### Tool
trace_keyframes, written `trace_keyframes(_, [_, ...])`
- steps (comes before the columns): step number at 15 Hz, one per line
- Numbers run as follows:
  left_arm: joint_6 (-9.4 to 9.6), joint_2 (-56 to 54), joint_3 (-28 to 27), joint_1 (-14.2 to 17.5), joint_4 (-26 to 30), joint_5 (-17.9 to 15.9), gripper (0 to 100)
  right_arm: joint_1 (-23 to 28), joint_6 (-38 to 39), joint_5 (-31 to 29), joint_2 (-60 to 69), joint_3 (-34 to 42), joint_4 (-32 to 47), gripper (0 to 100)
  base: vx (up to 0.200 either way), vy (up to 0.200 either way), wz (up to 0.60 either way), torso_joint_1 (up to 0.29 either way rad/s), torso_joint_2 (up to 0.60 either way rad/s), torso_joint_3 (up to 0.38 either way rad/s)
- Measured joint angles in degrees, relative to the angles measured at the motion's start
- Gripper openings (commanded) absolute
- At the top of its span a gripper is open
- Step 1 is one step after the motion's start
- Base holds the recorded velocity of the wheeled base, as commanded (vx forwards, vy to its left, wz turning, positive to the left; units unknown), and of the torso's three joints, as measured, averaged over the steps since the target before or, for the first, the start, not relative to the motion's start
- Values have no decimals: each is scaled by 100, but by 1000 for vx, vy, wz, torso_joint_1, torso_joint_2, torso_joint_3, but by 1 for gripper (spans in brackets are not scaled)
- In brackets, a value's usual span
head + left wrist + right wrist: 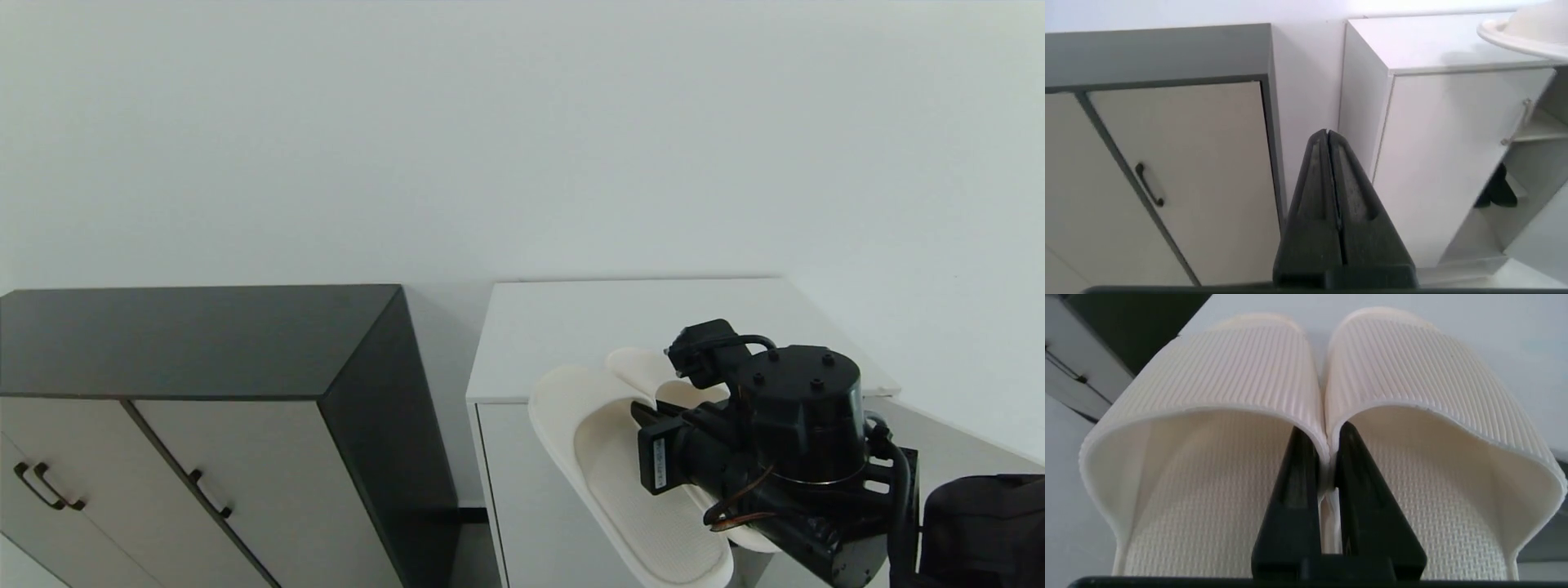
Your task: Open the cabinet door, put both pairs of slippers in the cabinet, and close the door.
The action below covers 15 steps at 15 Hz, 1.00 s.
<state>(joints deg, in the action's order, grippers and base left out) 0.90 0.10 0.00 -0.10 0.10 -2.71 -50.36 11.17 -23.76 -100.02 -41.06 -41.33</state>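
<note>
My right gripper [653,437] is shut on a pair of cream slippers [608,457], held in the air in front of the white cabinet [620,322]. In the right wrist view its fingers [1298,469] pinch the two slippers' [1249,400] inner walls together at the gripper's tips [1327,437]. My left gripper [1327,139] is shut on nothing and faces the gap between the two cabinets. The white cabinet [1429,49] stands open on one side, showing a shelf [1543,131] and a dark object [1498,188] inside. A slipper edge [1527,28] shows above that cabinet.
A dark-topped cabinet [188,335] with three pale doors and dark handles [208,492] stands left of the white one, a narrow gap between them. Both back onto a plain white wall.
</note>
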Motion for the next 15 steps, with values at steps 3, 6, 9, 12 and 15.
trace_keyframes(3, [-1,0,0,2,1,-2,0,1,-9,-5,0,27,6,0,-200,0,0,4,2,1])
trace_keyframes(6, [-1,0,0,0,-2,0,0,1,-77,1,0,62,-5,0,-133,0,0,0,0,0])
trace_keyframes(9, [-1,0,0,0,-2,0,0,0,-80,17,0,90,-6,0,0,0,0,0,0,0])
trace_keyframes(12, [-1,0,0,-1,0,0,0,15,-80,26,2,115,-16,0,0,0,0,0,0,0])
trace_keyframes(15, [-1,0,0,-1,0,-2,0,-2,-127,39,2,165,-145,0,0,0,0,0,0,0])
